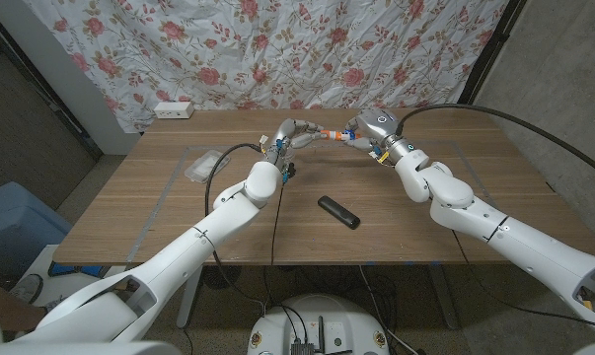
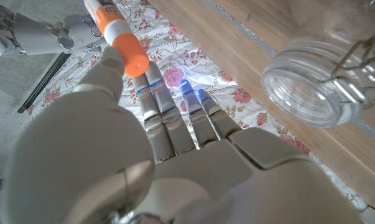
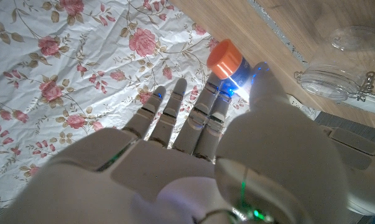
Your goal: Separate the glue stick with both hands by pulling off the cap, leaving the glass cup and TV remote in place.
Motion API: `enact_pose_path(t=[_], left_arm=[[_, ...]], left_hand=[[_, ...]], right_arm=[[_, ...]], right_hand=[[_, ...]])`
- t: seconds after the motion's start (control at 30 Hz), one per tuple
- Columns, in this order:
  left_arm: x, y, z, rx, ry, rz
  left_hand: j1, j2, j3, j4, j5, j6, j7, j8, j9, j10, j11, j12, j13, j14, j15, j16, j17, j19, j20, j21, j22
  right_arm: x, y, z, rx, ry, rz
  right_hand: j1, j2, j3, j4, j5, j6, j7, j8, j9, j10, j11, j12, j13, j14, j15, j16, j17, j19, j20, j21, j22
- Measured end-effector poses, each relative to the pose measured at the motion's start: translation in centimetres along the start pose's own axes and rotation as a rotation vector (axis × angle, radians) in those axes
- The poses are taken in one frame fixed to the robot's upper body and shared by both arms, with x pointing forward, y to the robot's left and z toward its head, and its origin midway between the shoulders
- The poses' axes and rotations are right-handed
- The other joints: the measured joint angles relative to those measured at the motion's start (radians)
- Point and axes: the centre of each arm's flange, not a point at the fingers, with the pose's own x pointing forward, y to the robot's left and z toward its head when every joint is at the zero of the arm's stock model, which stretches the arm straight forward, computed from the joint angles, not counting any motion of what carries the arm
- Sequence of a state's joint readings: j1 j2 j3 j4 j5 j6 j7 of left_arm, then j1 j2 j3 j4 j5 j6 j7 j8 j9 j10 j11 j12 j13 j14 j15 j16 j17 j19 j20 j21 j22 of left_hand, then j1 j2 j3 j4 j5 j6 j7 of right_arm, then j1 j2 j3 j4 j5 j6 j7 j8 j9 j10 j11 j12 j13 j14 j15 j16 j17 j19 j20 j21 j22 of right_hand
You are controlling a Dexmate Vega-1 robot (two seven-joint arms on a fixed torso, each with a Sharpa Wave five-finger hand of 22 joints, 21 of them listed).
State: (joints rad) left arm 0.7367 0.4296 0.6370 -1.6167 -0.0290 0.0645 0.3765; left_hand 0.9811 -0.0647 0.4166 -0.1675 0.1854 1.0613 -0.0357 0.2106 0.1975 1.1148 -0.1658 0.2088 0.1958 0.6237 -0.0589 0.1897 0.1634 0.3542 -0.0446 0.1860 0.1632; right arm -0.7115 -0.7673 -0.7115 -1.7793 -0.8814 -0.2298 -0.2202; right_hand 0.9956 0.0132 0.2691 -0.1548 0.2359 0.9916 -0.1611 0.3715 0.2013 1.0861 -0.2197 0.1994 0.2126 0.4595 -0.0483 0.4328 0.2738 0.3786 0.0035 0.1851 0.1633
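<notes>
Above table's far middle | glue stick [image 1: 333, 134] spans both | left robot hand [image 1: 293, 134], right robot hand [image 1: 364, 132] grasping its ends

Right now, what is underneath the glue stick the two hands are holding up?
Bare wooden table lies below the glue stick, held in the air between the left robot hand and right robot hand. The hands hide part of the table there.

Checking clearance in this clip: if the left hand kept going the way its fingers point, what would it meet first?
Probably the floral backdrop cloth: the left hand, holding the glue stick, has fingers aimed at it past the table's far edge. Depth is unclear.
</notes>
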Motion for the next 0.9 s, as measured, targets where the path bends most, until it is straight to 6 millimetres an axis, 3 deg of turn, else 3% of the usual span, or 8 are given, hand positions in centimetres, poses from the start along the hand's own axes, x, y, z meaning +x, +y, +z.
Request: enact_pose_path(t=[0.9], left_arm=[[-0.48,0.76,0.11,0.022,0.011,0.004]], left_hand=[[0.000,0.000,-0.012,0.003,-0.001,-0.002,-0.002,-0.003,0.005,0.000,0.000,-0.006,0.000,0.000,0.000,-0.001,0.000,0.000,0.000,0.000,0.000]], right_arm=[[-0.25,0.32,-0.84,0.003,-0.003,-0.012]], right_hand=[[0.000,0.000,-0.004,0.001,-0.001,0.000,0.000,-0.006,0.001,-0.004,0.004,0.000,0.000,0.000,0.000,0.000,0.000,0.000,0.000,0.000,0.000]])
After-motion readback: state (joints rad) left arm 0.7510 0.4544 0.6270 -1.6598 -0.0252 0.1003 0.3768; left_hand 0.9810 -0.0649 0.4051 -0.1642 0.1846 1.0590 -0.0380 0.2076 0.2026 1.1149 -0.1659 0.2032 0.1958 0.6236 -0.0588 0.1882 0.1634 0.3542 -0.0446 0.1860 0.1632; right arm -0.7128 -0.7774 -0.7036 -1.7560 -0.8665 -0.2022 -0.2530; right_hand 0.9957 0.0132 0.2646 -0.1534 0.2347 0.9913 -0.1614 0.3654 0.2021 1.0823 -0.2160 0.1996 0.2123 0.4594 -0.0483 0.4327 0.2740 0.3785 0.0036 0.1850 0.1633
